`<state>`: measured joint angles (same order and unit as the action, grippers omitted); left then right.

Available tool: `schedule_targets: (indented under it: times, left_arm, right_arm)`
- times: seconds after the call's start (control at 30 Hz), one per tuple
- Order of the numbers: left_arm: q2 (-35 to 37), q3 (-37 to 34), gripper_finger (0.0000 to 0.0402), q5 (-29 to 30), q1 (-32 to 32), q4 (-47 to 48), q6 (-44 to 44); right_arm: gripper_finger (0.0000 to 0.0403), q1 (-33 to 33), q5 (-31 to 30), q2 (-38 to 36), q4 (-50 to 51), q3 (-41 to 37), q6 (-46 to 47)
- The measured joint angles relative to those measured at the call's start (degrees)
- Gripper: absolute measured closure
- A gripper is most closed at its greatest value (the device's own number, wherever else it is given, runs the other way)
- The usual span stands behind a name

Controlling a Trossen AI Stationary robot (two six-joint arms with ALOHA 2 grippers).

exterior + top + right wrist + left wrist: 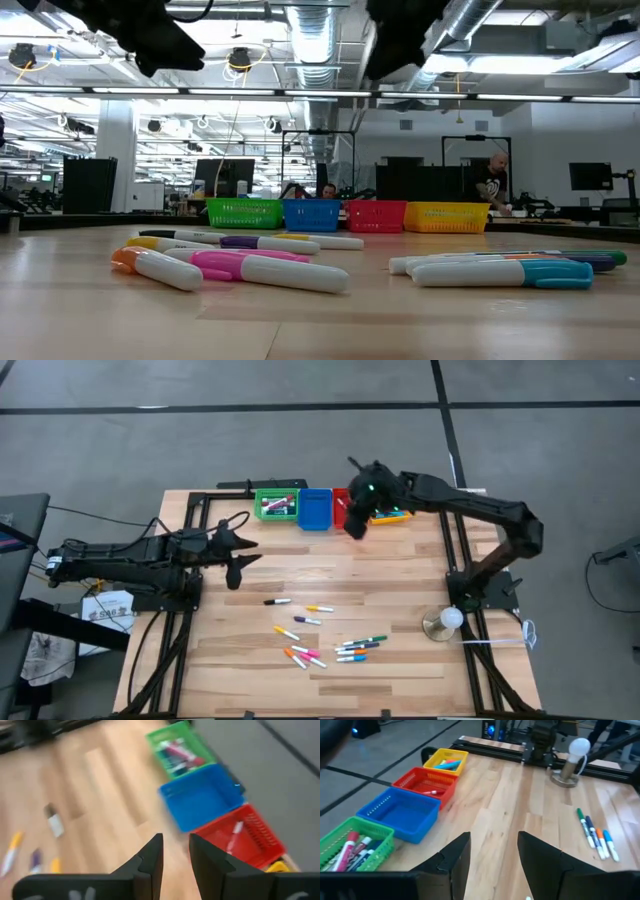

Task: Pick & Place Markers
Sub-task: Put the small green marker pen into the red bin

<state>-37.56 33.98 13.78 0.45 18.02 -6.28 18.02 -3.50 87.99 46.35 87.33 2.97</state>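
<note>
Several markers (320, 635) lie loose on the wooden table's near middle; close up they show as pink, white and teal pens (240, 265). More markers fill the green bin (277, 505), and one lies in the red bin (234, 834). My right gripper (358, 520) hangs above the red bin (250, 840), at the table's far edge. Its fingers (150, 860) stand a narrow gap apart with nothing between them. My left gripper (235, 555) waits open over the table's left part and is empty (495, 855).
The green bin, the blue bin (316, 508), the red bin (340, 508) and the yellow bin (392, 515) stand in a row along the far edge. A white bulb on a round base (445, 622) stands at the right. A person (492, 185) stands in the room behind.
</note>
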Motion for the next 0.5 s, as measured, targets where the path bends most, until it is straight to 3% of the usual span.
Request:
schedule_targets:
  times: [0.23, 0.5]
  left_arm:
    - [-1.6, 0.0, 0.0239, -4.5, -1.4, 0.0, -0.1]
    - [-8.7, 0.0, 0.0239, -9.4, -7.0, -0.5, -5.9]
  right_arm:
    - [0.032, -10.0, 1.0, -1.6, 10.6, -0.1, 4.3]
    - [0.032, -23.0, 0.5, 3.9, 14.7, -0.9, 12.1]
